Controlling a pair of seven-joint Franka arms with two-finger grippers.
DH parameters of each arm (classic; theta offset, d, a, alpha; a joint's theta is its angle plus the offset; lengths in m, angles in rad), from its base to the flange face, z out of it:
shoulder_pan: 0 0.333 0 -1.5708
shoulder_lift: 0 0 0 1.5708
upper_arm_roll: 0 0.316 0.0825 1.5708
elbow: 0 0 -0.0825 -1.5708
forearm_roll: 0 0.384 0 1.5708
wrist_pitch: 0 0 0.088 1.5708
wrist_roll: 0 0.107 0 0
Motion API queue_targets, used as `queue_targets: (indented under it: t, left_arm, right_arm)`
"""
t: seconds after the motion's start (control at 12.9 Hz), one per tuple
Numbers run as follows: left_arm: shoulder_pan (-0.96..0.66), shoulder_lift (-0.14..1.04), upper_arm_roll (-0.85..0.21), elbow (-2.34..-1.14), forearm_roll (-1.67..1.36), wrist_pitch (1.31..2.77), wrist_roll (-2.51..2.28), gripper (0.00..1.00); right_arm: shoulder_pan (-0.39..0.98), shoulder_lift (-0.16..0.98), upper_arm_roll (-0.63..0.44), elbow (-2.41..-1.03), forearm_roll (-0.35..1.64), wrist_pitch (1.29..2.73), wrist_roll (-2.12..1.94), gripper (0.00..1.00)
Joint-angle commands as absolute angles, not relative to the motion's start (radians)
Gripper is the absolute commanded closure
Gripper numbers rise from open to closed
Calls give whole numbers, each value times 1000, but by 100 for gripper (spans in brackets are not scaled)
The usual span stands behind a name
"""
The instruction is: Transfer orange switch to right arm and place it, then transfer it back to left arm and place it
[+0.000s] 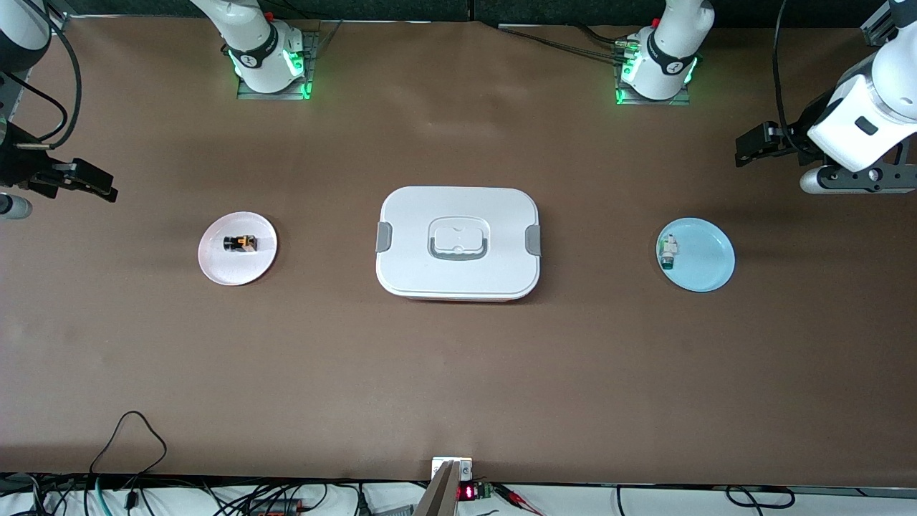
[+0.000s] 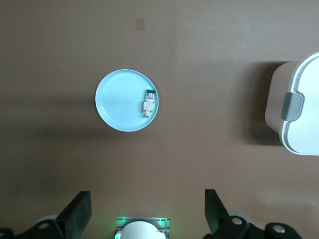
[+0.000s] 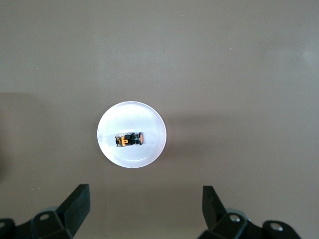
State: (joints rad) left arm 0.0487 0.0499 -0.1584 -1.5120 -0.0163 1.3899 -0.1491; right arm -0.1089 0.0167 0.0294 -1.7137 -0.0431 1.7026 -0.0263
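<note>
The orange switch, black with an orange face, lies on its side on a small white plate toward the right arm's end of the table. It also shows in the right wrist view. The white box stands shut in the middle of the table, between the two plates. My right gripper is open and empty, high over the table's end by the white plate; the right wrist view shows it apart from the switch. My left gripper is open and empty, high over the left arm's end.
A light blue plate toward the left arm's end holds a small white-and-green switch; both show in the left wrist view, along with the box's end. Cables lie along the table's near edge.
</note>
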Motion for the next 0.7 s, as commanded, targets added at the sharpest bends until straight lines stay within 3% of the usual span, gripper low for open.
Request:
queue_targets:
  t: [0.0, 0.62]
  left_arm:
    - [55, 49, -160, -1503, -26, 1390, -126, 0]
    - [54, 49, -158, -1503, -29, 1390, -115, 0]
  right_arm:
    - [-123, 0, 40, -1695, -26, 1637, -17, 0]
    - [-110, 35, 51, -1634, -32, 1626, -18, 0]
